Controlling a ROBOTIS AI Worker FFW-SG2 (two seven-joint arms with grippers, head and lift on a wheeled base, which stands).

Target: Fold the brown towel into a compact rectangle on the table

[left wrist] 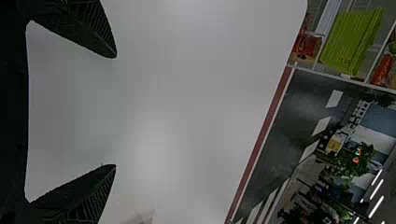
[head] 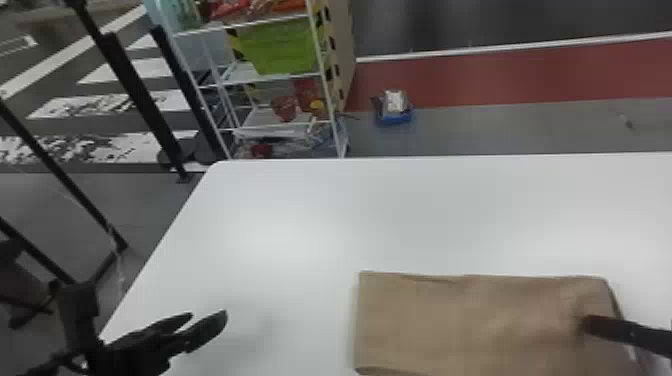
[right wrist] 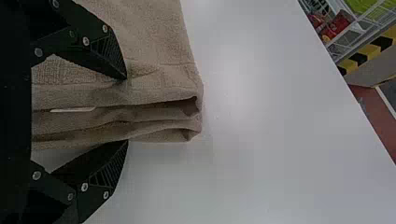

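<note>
A white rack (head: 328,100) holds a green basket (head: 277,47) (red things (head: 285,107) above and below it), black posts (head: 135,95) stand left of the rack, a blue tray (head: 395,120) lies on the floor to its right, and the left wrist view has a leafy plant (left wrist: 354,162)

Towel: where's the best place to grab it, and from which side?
I'd take the towel by its right-hand edge, near the far corner, coming from the robot's right. The folded layers stack there with gaps facing out, and the right gripper has its open fingers straddling that edge.
</note>
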